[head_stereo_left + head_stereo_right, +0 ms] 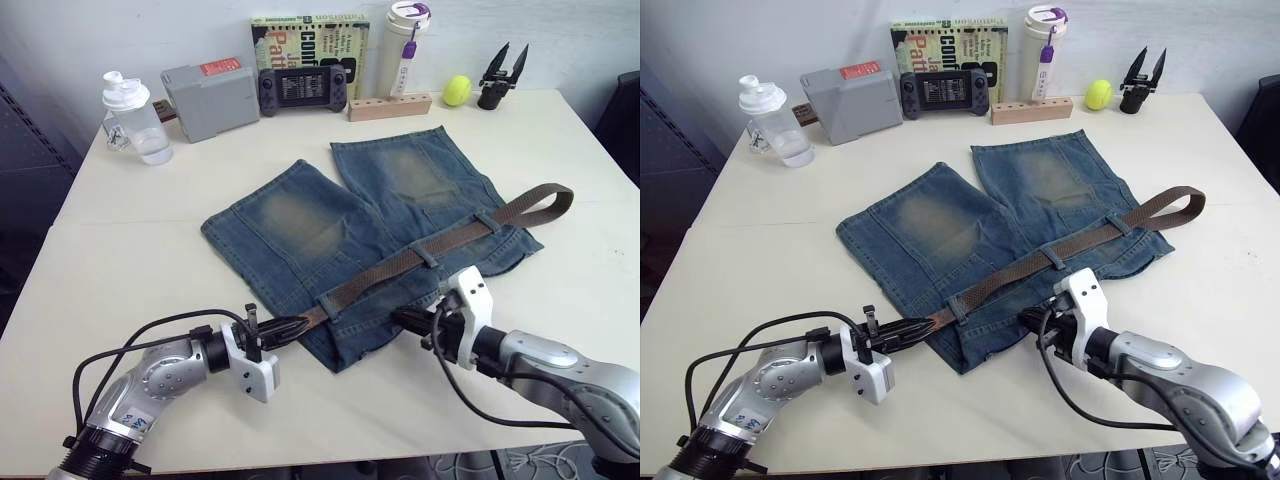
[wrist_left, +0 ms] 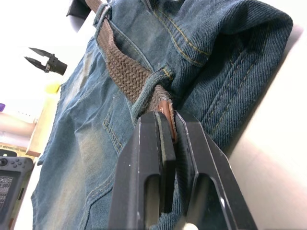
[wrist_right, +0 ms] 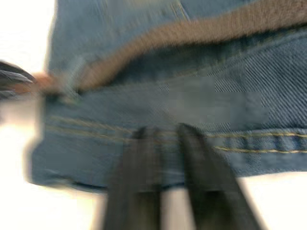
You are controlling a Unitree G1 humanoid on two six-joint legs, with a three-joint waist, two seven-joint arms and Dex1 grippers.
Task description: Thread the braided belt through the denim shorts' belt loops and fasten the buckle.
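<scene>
Denim shorts lie flat on the table, braided belt running through the belt loops (far end looped past the waistband). Left gripper pinches the belt's tan leather end. Right gripper moves at the waistband edge, fingers narrowly parted, holding nothing.

The denim shorts lie flat and spread near the middle of the surface, faded blue with yellowish worn patches on both legs, legs toward the far edge, waistband toward the near edge. The braided belt, dark brown, runs along the waistband under the belt loops, its far end folded back beyond the shorts toward the right edge.
</scene>
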